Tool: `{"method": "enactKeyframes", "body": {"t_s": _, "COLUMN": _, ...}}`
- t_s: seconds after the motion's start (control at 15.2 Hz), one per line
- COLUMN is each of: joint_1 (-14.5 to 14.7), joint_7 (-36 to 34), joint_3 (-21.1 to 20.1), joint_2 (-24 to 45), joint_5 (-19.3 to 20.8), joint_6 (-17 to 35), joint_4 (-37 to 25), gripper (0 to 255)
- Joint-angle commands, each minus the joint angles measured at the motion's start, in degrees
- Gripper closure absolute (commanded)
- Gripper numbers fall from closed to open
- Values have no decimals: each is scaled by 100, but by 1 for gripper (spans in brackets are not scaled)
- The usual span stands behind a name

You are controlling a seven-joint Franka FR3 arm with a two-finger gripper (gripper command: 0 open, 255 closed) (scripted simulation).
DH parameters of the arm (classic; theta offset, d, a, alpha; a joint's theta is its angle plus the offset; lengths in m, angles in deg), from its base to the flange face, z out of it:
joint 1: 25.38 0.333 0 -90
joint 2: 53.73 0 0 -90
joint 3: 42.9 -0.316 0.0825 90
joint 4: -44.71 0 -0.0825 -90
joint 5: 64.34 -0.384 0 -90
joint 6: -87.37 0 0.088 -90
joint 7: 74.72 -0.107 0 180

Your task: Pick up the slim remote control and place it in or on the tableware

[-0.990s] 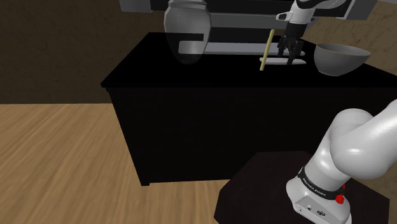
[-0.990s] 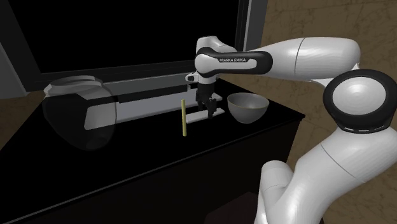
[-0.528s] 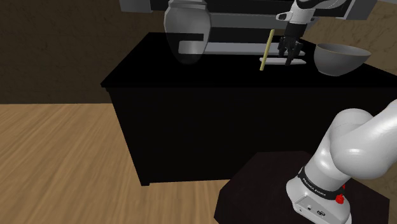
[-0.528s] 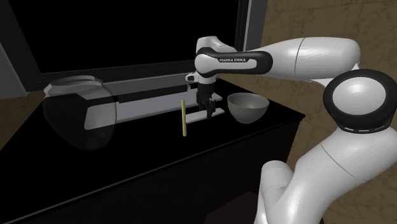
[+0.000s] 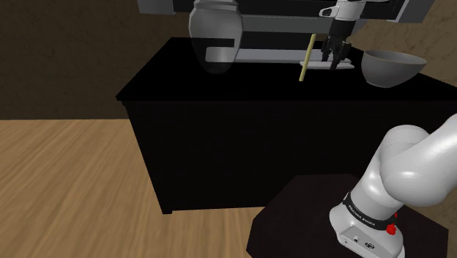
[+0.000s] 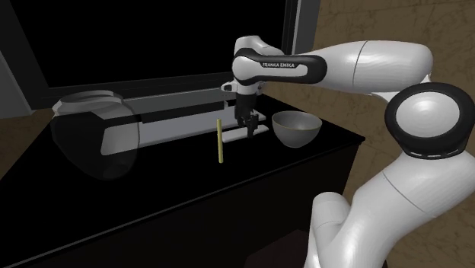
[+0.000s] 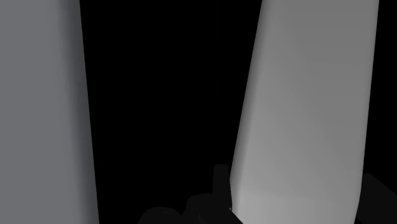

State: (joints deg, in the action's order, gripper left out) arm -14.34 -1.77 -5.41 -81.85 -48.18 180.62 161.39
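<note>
Now lifted just clear of the black tabletop (image 6: 251, 183), the slim grey remote (image 7: 305, 114) hangs level in the tool (image 6: 247, 124), whose fingers are closed on its middle. A second ago it lay flat on the surface. With the pick apparently secured, the grey bowl (image 6: 295, 133) nearby looks a short carry away.

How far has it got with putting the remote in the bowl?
Done, it seems: the grasp. The gripper is shut on the remote. In hand: the lift, with the remote looking barely off the table. Left: carry it to the bowl and let go.
</note>
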Motion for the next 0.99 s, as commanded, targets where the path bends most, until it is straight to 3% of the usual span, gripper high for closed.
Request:
{"method": "enactKeyframes", "body": {"t_s": 0.0, "joint_1": 8, "joint_7": 22, "joint_3": -18, "joint_2": 13, "joint_5": -17, "joint_6": -147, "joint_4": -159, "gripper": 255}}
{"method": "enactKeyframes", "body": {"t_s": 0.92, "joint_1": 140, "joint_7": 189, "joint_3": -66, "joint_2": 383, "joint_5": -228, "joint_6": -1174, "joint_4": -1525, "gripper": 255}}
